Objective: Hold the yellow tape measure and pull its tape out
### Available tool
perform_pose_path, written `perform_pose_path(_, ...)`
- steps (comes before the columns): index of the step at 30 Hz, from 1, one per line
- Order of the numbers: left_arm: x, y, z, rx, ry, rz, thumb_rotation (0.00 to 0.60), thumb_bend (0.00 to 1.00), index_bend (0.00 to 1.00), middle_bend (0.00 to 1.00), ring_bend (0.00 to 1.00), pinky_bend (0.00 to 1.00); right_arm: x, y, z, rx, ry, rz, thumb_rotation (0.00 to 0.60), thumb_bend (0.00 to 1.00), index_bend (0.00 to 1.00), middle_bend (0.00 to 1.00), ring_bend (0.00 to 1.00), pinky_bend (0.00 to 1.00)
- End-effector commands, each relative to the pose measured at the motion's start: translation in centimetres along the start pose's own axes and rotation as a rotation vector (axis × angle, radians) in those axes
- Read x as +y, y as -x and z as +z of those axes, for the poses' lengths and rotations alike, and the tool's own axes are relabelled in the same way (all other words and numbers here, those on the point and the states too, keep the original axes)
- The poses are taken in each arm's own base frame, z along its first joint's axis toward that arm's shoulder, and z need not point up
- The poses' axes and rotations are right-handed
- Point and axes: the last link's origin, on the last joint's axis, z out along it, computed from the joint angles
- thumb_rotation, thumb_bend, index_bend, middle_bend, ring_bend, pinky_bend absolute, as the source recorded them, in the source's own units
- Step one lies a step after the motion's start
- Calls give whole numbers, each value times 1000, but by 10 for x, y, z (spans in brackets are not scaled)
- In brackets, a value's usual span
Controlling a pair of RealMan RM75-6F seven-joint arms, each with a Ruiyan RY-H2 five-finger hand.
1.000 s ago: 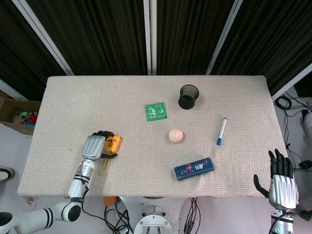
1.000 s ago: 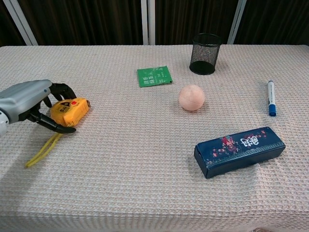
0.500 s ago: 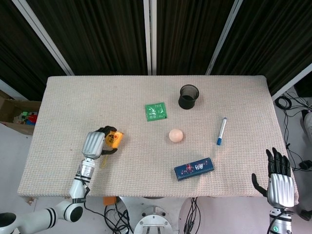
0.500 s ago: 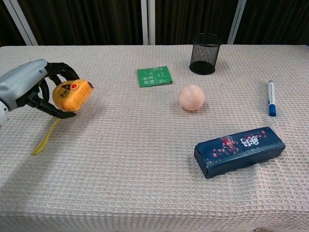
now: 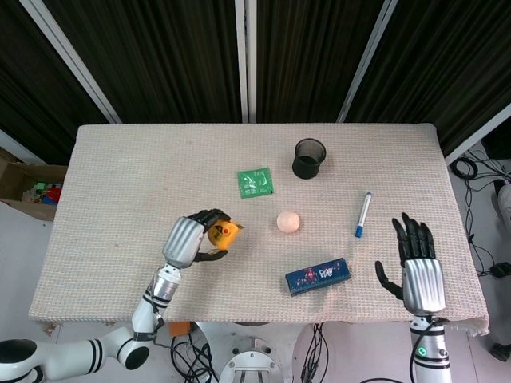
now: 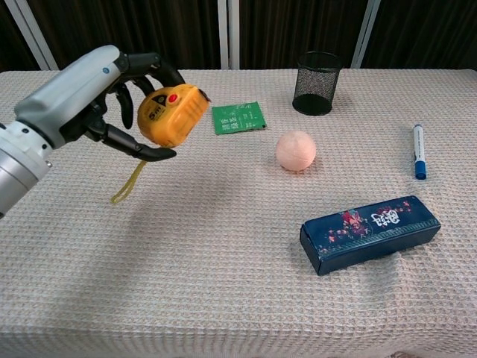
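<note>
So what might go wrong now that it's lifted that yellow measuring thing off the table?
The left hand holds the yellow tape measure in the air, so a loose grip could drop it. Its dangling strap might snag. The right hand, open near the table edge, may nudge the blue case or marker while reaching across.

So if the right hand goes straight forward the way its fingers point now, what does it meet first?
Probably nothing on the table: the right hand points toward the far edge, and the blue marker lies off that line, toward the robot's left. Its height is unclear.
</note>
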Motion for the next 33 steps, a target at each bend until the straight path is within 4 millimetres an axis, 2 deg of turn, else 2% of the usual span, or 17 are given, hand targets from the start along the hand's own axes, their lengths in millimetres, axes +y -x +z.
perform_pose_path(1,12,3,7,-9,36,-12,600,195,612,604,539,615,-47,5,33,-12,-127,34,600,325,67,0,0,0)
perform_pose_path(7,32,3,20,-12,111,-14,600,200,615,605,540,614,-89,24,64,-42,-206,61,600,327,164,0,0,0)
perform_pose_path(14,46,0,34,-2,139,-24,600,204,616,607,541,615,-118,43,76,-57,-246,85,600,327,228,3,0,0)
perform_pose_path(24,54,1,37,-5,148,-80,600,214,624,617,549,620,-132,53,83,-23,-256,126,600,328,359,30,0,0)
perform_pose_path(33,57,1,36,0,159,-76,600,221,625,617,549,620,-136,56,84,-25,-267,148,600,334,394,38,0,0)
